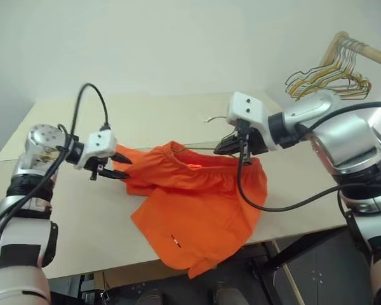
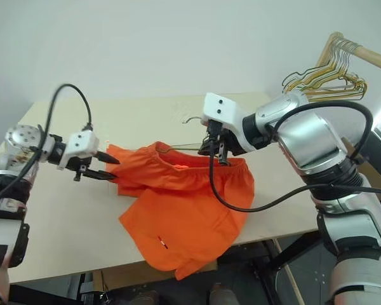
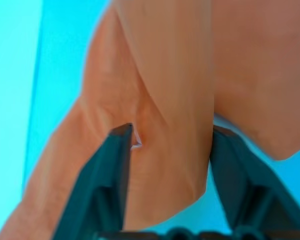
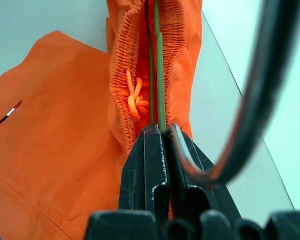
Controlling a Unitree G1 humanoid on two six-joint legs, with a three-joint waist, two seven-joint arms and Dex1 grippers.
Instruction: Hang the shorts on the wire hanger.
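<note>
We judge hanging nearly done: right tool (image 1: 232,147) pinches the wire hanger (image 4: 160,85) threaded through the shorts (image 1: 197,203) above the counter (image 1: 82,222); left tool (image 1: 117,166) gapes wide astride fabric.

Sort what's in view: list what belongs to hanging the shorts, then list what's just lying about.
For the job:
- shorts
- wire hanger, held in the shut right tool
- left tool, jaws apart at the shorts' edge

Just there:
- bunch of hangers on a wooden rail
- table
</note>
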